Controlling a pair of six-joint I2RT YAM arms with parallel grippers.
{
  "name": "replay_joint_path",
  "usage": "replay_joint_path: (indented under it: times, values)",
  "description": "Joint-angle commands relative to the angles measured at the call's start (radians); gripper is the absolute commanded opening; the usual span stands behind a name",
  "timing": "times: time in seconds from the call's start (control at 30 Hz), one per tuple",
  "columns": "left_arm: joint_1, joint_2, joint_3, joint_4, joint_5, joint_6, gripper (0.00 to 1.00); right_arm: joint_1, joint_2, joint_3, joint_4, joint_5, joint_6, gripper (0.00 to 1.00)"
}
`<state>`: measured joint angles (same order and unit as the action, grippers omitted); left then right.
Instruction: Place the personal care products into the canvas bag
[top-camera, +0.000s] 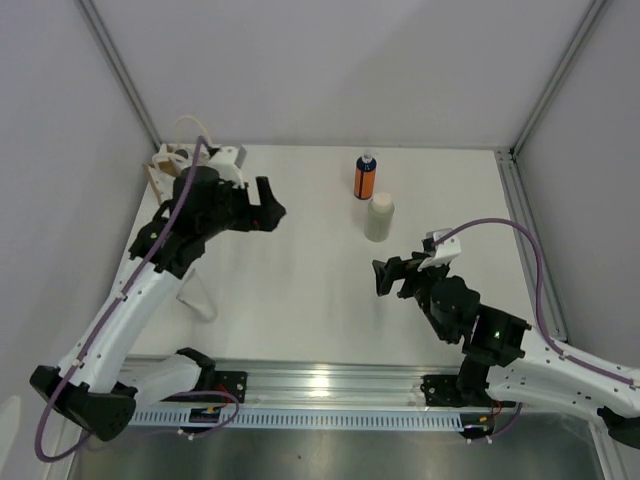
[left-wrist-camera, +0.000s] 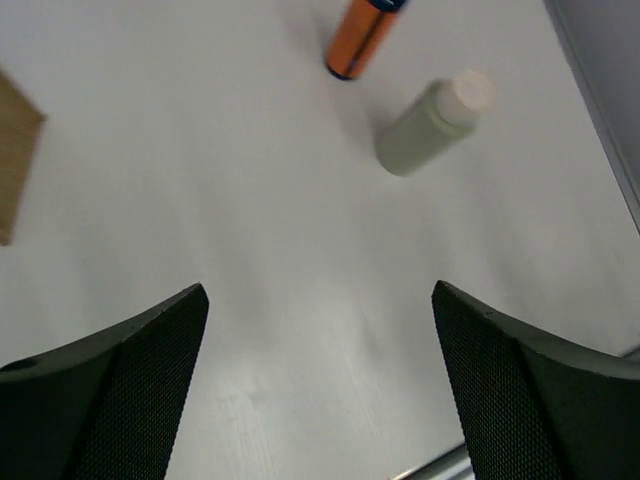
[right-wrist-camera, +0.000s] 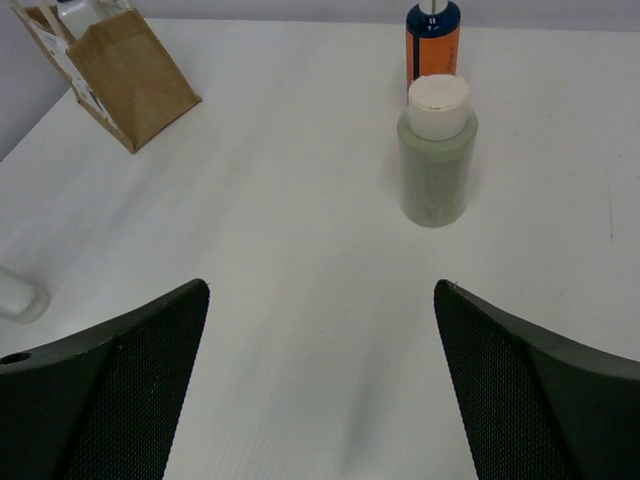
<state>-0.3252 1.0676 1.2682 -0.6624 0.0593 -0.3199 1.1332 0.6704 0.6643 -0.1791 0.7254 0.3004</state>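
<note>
An orange bottle with a dark blue cap (top-camera: 366, 176) stands at the table's far middle. A cream-white cylinder (top-camera: 379, 217) stands just in front of it. Both show in the right wrist view, the orange bottle (right-wrist-camera: 432, 40) behind the cylinder (right-wrist-camera: 436, 160), and in the left wrist view, the orange bottle (left-wrist-camera: 358, 40) beside the cylinder (left-wrist-camera: 430, 125). The canvas bag (top-camera: 168, 166) stands at the far left, partly hidden by the left arm; it also shows in the right wrist view (right-wrist-camera: 125, 75). My left gripper (top-camera: 270, 207) is open and empty beside the bag. My right gripper (top-camera: 385, 275) is open and empty, short of the cylinder.
A white object (top-camera: 198, 298) lies on the table under the left arm; its end shows in the right wrist view (right-wrist-camera: 15, 295). Grey walls enclose the table on three sides. A metal rail (top-camera: 330, 385) runs along the near edge.
</note>
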Motion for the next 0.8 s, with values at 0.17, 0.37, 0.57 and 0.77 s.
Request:
replay_joint_path:
  times: [0.17, 0.37, 0.57, 0.77]
  values:
    - [-0.307, 0.067, -0.168, 0.424, -0.061, -0.024, 0.99, -0.023, -0.052, 0.0, 0.064, 0.081, -0.026, 0.98]
    - [-0.451, 0.367, -0.095, 0.581, -0.206, -0.005, 1.0, -0.023, -0.156, -0.006, 0.047, 0.06, -0.015, 0.97]
    - [-0.482, 0.647, 0.132, 0.597, -0.17, 0.013, 0.99, -0.023, -0.192, -0.006, 0.038, 0.026, -0.007, 0.97]
    - [-0.512, 0.814, 0.273, 0.632, -0.197, 0.03, 0.99, -0.023, -0.196, 0.003, 0.024, 0.032, -0.003, 0.97]
